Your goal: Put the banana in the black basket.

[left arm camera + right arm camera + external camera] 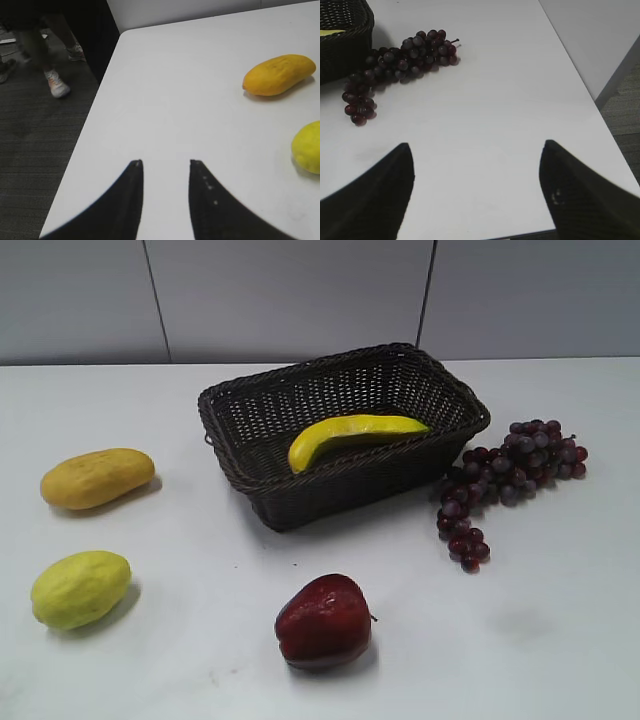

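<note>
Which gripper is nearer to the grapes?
Right. The right gripper has the grapes just ahead; the left gripper sees only the far-side yellow fruits.

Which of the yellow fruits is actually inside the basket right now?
Only the banana, long and curved, lying in the black basket. The orange-yellow oval fruit and yellow-green fruit sit on the table to its left.

hidden or cropped, as i see it: banana point(352, 435), lower edge behind the black basket point(300, 490) front wall; in the right wrist view, basket cut by the left edge. yellow-green fruit point(307, 148) cut by the right edge. neither arm visible in the exterior view.
</note>
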`<state>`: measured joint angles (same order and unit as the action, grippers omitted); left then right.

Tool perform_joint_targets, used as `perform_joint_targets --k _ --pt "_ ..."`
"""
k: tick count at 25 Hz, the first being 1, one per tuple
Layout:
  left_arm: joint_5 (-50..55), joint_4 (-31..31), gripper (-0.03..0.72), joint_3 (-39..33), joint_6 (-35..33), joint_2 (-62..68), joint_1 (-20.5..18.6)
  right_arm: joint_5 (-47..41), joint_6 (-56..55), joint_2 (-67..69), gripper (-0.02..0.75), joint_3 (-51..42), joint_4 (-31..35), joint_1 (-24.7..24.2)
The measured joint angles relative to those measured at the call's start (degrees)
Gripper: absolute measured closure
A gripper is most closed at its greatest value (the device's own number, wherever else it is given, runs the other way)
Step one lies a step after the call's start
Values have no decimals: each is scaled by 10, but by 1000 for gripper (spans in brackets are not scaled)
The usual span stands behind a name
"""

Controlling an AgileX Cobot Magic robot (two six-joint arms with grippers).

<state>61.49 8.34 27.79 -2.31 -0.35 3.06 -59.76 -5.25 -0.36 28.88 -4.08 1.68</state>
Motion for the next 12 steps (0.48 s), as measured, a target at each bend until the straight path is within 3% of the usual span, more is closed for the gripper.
perform_joint_targets --k 12 --pt "0 0 458 0 0 0 0 0 0 0 145 0 0 0"
